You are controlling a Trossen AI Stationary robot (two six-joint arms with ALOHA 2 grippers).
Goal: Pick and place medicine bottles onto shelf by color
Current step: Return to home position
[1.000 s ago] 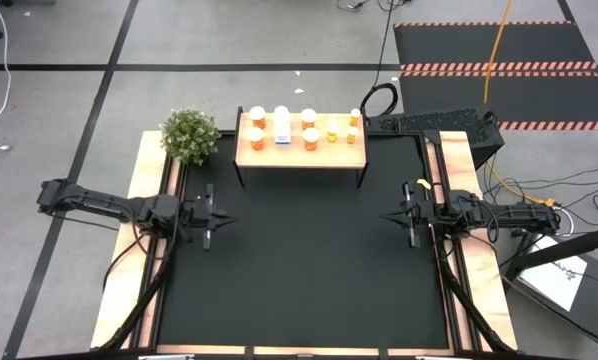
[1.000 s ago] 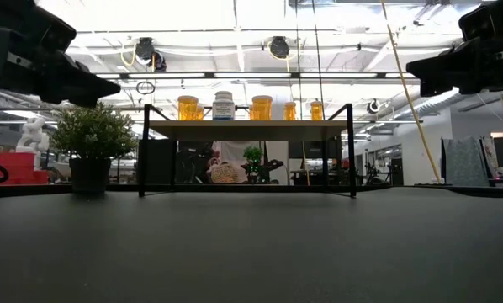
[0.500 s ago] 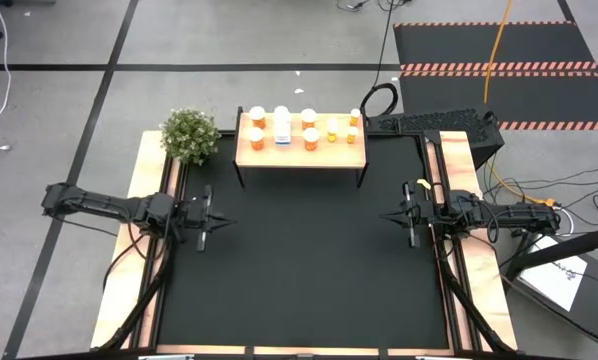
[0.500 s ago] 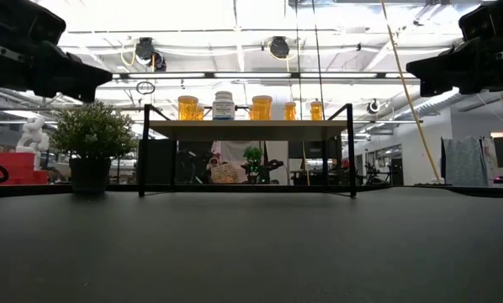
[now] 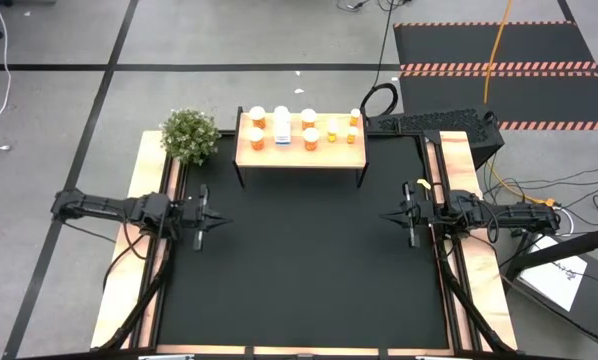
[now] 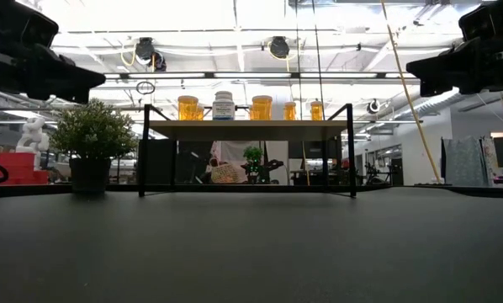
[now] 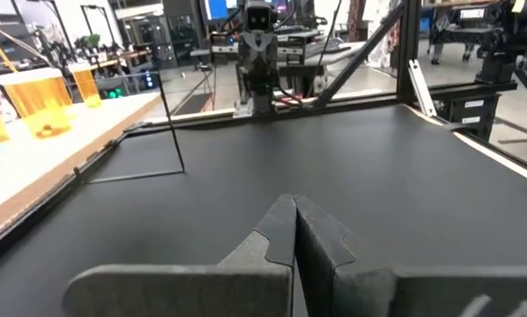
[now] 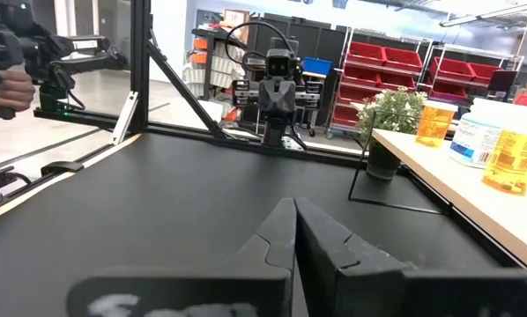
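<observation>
The light-wood shelf (image 5: 299, 150) stands at the table's far edge on thin black legs. On it stand several orange bottles with white caps (image 5: 256, 138), a white bottle (image 5: 282, 124) and tiny orange ones (image 5: 331, 130); they also show in the low view (image 6: 261, 108). My left gripper (image 5: 217, 220) is shut and empty above the mat at the table's left side. My right gripper (image 5: 384, 217) is shut and empty at the right side. Both point toward the table's middle, well short of the shelf. In the wrist views the fingers are closed together (image 7: 294, 211) (image 8: 294, 213).
A potted green plant (image 5: 189, 135) stands left of the shelf. Pale wooden side rails (image 5: 139, 250) run along both sides of the black mat (image 5: 299, 270). A large black box lies beyond the far right corner. A person's hand (image 8: 8, 88) shows beyond the table.
My left gripper has drawn back a little toward the table's left edge and risen slightly, staying shut.
</observation>
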